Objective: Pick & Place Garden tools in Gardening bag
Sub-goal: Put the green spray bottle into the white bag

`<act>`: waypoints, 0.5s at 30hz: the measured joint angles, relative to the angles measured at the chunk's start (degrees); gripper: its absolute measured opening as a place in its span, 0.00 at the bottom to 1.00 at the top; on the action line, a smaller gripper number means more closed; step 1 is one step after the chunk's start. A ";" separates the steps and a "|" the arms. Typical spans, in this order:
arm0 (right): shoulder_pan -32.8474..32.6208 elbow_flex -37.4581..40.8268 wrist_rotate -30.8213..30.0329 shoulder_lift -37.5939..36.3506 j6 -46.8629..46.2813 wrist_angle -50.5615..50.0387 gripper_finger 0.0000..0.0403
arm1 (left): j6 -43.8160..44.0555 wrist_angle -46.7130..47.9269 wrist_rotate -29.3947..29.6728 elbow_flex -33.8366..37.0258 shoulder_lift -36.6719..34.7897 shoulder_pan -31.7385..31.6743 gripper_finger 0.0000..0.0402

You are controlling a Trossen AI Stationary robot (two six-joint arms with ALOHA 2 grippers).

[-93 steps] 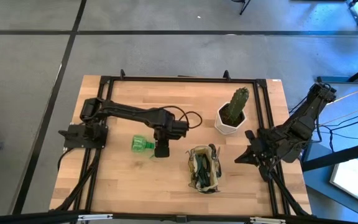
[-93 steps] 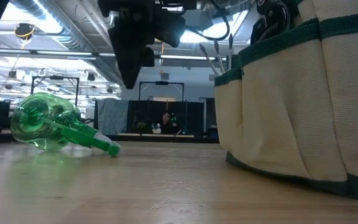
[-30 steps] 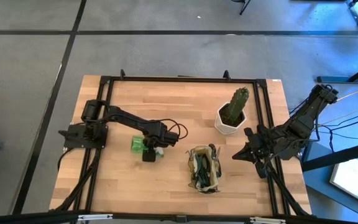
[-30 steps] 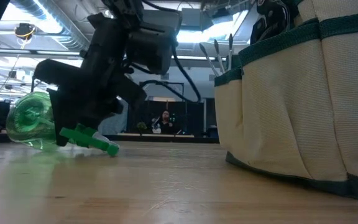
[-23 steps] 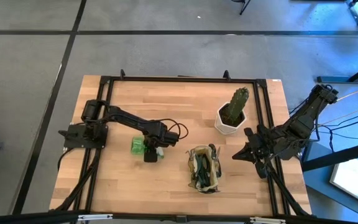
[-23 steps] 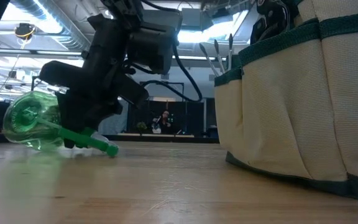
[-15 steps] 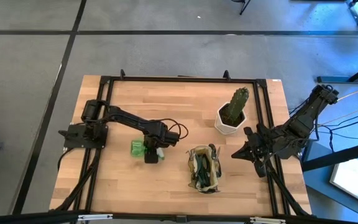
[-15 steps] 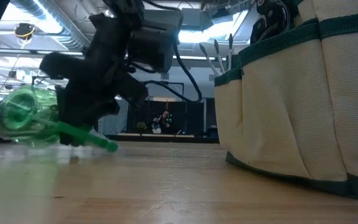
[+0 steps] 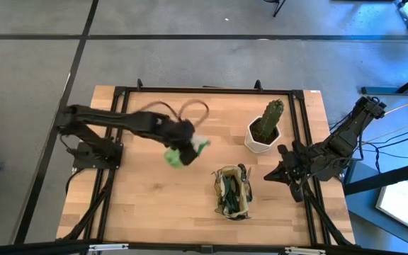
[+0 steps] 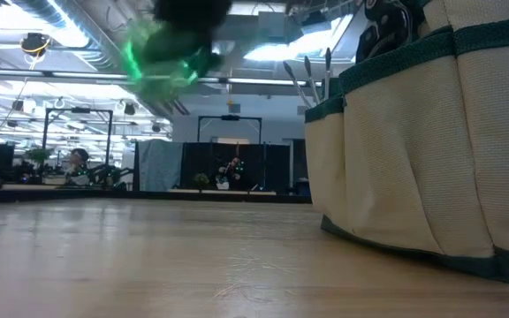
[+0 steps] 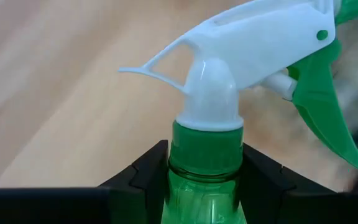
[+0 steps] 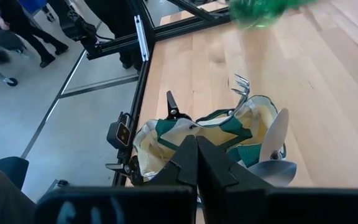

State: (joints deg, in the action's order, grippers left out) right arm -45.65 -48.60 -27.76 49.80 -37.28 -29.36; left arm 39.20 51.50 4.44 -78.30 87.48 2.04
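The green spray bottle (image 9: 178,155) with its white nozzle (image 9: 200,144) hangs in the air left of the cactus pot, and my left gripper (image 9: 187,148) is shut on it. The low view shows it as a green blur (image 10: 162,53) high above the table. The gardening bag (image 9: 231,191) stands on its base near the table's front middle, with tools sticking out of it (image 12: 277,142). My right gripper (image 9: 278,174) waits shut, to the right of the bag and above the table. My left gripper pinches the bottle's neck, at the green collar (image 11: 205,149) just under the white nozzle head, between its two fingers (image 11: 146,171). The fingers slant down and lie across the neck. The bottle is lifted clear of the table, its nozzle toward the cactus pot.
A cactus in a white pot (image 9: 263,132) stands at the back right, just past the bottle's nozzle. A black frame (image 9: 204,90) runs round the table. Bare wood lies left and in front of the bag.
My left gripper has taken the spray bottle by the neck where it lay on its side, then risen steeply and rolled. The bottle is now lifted clear of the table and has gone a little toward the right and far edges. My right arm has kept still.
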 joint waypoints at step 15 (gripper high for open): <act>0.00 0.04 1.33 -0.49 -2.62 2.06 0.00 | 6.53 -49.69 6.15 -0.03 2.59 6.01 0.36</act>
State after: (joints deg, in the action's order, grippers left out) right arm -45.65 -48.56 -26.42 49.31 -39.90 -27.31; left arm 45.72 1.81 10.60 -78.33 90.07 8.05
